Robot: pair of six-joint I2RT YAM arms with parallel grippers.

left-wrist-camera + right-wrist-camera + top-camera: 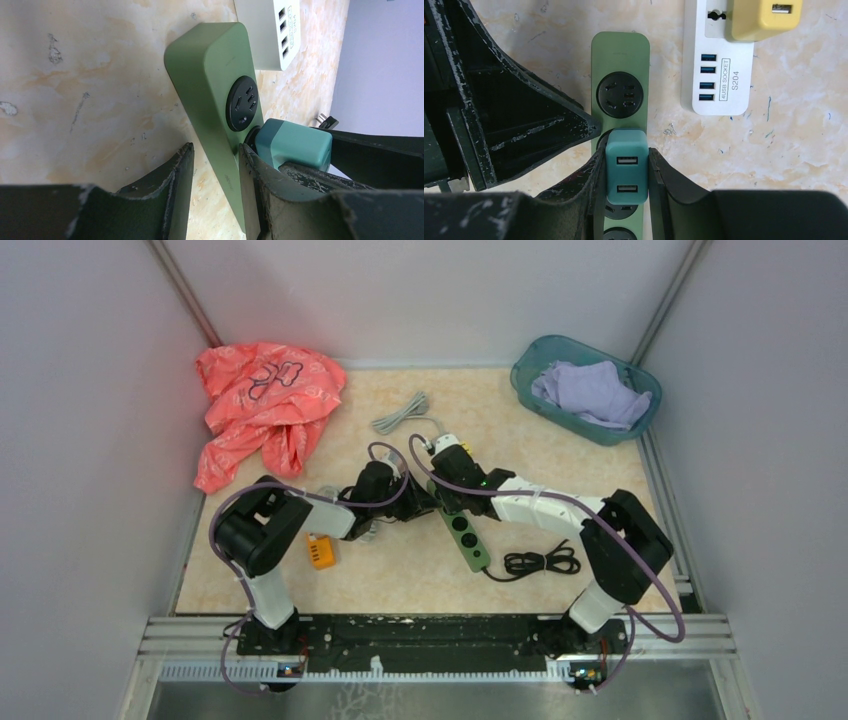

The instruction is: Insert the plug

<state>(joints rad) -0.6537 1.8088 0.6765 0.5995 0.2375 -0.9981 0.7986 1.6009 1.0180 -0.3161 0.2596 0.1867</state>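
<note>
Because the right fingers are clamped on the teal plug, which sits at the second socket of the green power strip, a tilted push could jam its prongs, hidden here. The left fingers are part open against the strip's side; if they slip, it may skate across the worktop.

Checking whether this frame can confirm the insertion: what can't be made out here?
- Prongs of the teal plug: right wrist view, hidden beneath its own body, so seating depth in the green power strip is unclear.
- Plug-to-socket joint: left wrist view, partly covered by a finger of the left gripper.
- Plug, top view: hidden under the right arm.
- Yellow adapter: right wrist view, cut off by the top edge.
</note>
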